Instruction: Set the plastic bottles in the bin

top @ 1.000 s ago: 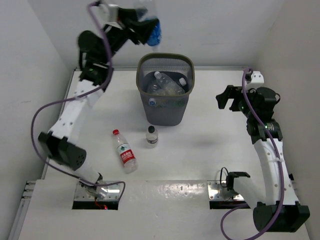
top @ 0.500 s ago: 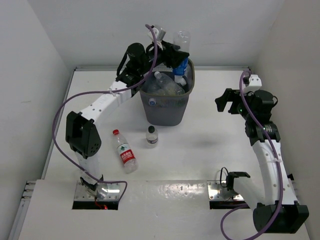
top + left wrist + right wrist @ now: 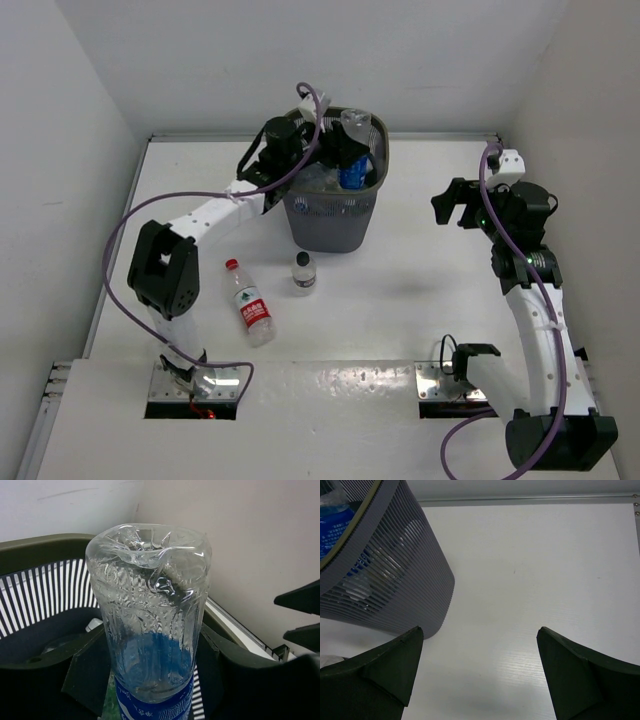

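My left gripper [image 3: 345, 158] is shut on a clear bottle with a blue label [image 3: 353, 163], held base-up inside the rim of the dark grey mesh bin [image 3: 335, 225]. In the left wrist view the bottle [image 3: 152, 615] fills the middle between both fingers, with the bin wall [image 3: 45, 600] behind. Other clear bottles [image 3: 312, 180] lie inside the bin. A red-white labelled bottle [image 3: 250, 303] lies on the table front-left of the bin. A small clear bottle with a black cap [image 3: 304, 272] stands just in front of the bin. My right gripper [image 3: 458, 203] is open and empty, right of the bin [image 3: 390, 575].
White walls close the table at the back and both sides. The table's back edge rail [image 3: 530, 501] runs behind the bin. Bare table [image 3: 420, 270] lies between the bin and my right arm.
My left arm swung from high at the back left over to the bin and lowered the blue-label bottle into its rim. The right arm barely moved.
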